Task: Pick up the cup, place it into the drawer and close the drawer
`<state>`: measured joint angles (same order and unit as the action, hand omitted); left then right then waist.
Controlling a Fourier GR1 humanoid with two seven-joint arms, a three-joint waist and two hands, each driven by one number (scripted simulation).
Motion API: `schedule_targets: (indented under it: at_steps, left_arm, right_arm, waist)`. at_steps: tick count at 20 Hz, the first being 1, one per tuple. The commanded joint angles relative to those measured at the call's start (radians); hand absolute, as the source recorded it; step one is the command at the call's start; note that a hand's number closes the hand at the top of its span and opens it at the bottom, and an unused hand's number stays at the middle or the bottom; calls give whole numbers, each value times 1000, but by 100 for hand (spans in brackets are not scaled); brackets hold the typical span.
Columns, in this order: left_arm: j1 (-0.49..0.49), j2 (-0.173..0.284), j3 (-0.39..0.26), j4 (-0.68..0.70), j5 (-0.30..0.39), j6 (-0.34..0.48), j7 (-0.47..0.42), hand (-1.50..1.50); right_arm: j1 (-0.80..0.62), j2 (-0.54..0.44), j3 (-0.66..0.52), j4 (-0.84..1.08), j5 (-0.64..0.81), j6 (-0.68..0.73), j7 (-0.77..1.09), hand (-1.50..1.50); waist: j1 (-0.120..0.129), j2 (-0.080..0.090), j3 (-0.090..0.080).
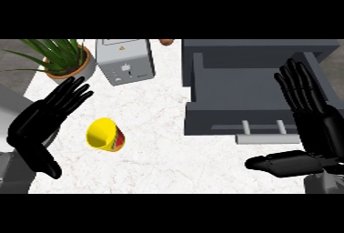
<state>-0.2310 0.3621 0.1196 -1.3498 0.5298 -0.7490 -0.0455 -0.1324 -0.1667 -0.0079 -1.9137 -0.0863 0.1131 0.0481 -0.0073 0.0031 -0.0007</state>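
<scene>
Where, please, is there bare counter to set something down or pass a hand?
Bare marble lies between the yellow cup and the open drawer, and below the cup between both hands. It is crowded at the top left, where the plant and toaster stand close together.

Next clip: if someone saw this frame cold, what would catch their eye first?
Probably the yellow cup, standing upright on the white counter left of centre, untouched. Next, the open grey drawer at the right, with nothing visible inside it. The two black hands frame the scene with fingers straight: the left hand beside the cup, the right hand over the drawer's right side.
</scene>
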Motion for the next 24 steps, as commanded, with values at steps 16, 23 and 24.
schedule_targets:
  at_steps: [16,23,24]
  left_arm:
    - [-212,27,-23,832,-580,21,-704,-150]
    - [-191,10,-77,958,-651,90,-880,-150]
    - [-243,8,-65,991,-641,93,-864,-150]
  right_arm:
    - [-123,-29,-68,53,-23,38,27,-150]
    - [-138,-16,-58,33,-6,14,58,-150]
    - [-185,-20,-77,66,-27,15,63,-150]
  waist:
    - [-19,7,-2]
    - [-25,11,-4]
    - [-25,13,-4]
